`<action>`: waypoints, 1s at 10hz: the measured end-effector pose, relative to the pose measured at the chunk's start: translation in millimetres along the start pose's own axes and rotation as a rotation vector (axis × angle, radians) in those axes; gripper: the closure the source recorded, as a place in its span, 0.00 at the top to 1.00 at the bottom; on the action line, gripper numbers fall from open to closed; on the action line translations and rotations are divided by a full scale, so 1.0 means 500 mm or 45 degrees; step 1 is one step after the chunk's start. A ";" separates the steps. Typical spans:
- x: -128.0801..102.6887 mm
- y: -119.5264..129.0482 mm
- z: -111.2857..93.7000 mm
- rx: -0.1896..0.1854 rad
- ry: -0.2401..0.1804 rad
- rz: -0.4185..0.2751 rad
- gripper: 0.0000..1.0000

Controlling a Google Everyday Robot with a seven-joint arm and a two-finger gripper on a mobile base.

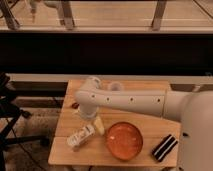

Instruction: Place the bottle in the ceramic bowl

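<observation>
Down and to the left of the gripper we see the bottle lying on its side on the wooden desk, close to the fingers but, as far as we can tell, not gripped by them. The gripper hangs from the white arm, pointing down at the desk with its fingers spread apart, and a clear plastic cup stands behind it and a little to its right. Just right of the gripper sits the glossy orange ceramic bowl, and farther right lies a black object with pale stripes.
</observation>
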 end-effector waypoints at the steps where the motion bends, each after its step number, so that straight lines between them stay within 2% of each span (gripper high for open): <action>1: 0.000 -0.002 0.006 0.002 -0.009 -0.008 1.00; 10: 0.001 -0.002 0.096 -0.006 -0.119 -0.057 1.00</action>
